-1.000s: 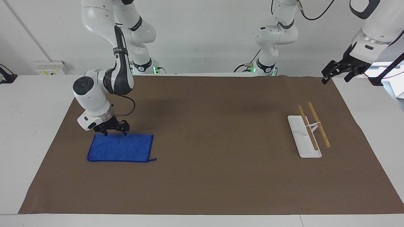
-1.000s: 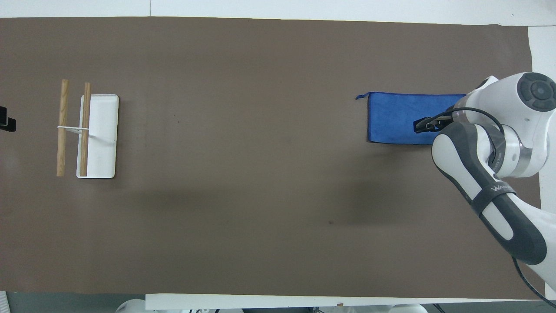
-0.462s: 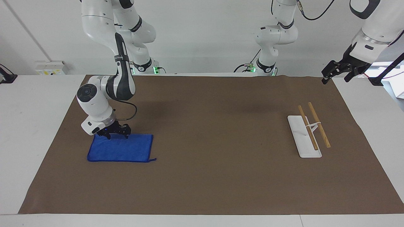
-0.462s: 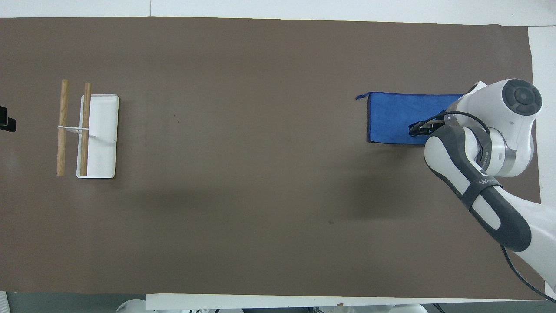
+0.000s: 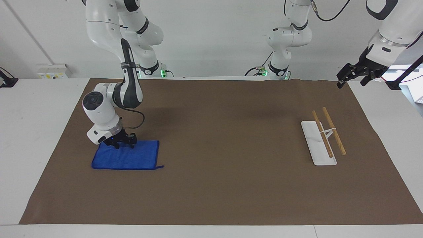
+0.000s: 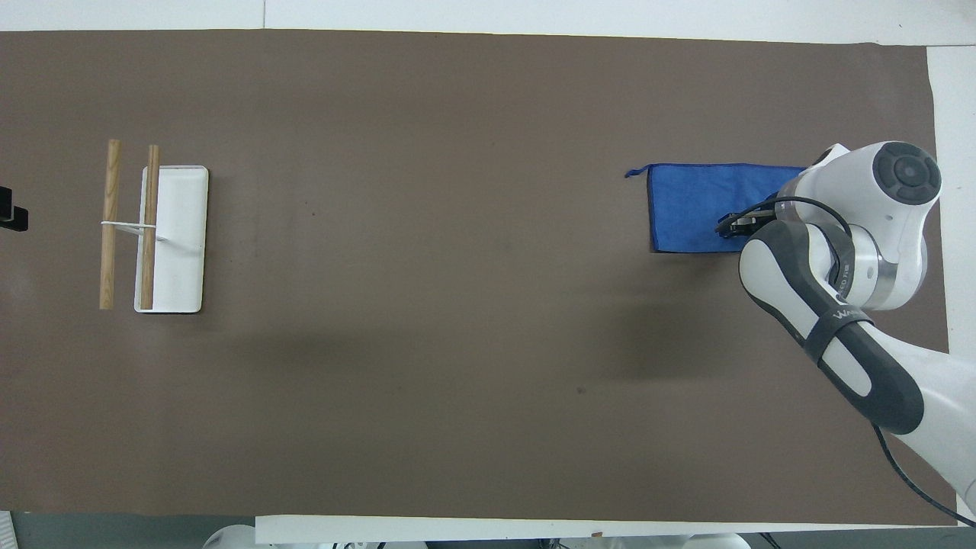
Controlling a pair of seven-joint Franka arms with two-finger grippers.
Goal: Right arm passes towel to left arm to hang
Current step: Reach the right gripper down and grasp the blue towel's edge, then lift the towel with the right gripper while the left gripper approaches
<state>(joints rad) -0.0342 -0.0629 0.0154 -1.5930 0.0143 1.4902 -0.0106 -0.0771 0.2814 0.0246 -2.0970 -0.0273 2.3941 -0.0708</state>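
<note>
The blue towel (image 5: 132, 157) lies flat on the brown mat toward the right arm's end of the table, with a thread tail at one corner. It also shows in the overhead view (image 6: 686, 210). My right gripper (image 5: 124, 144) is down on the towel's edge nearest the robots and touches the cloth; in the overhead view (image 6: 736, 225) the arm covers part of the towel. My left gripper (image 5: 353, 78) waits open and empty in the air over the mat's edge at the left arm's end; only its tip shows in the overhead view (image 6: 11, 217).
A white rack base (image 5: 314, 145) with two wooden bars (image 5: 334, 130) stands toward the left arm's end of the table; it also shows in the overhead view (image 6: 179, 236). The brown mat (image 5: 231, 148) covers most of the table.
My right gripper has come down from just above the towel's edge onto the cloth. The towel's edge nearest the robots has shifted slightly. The left arm has not moved.
</note>
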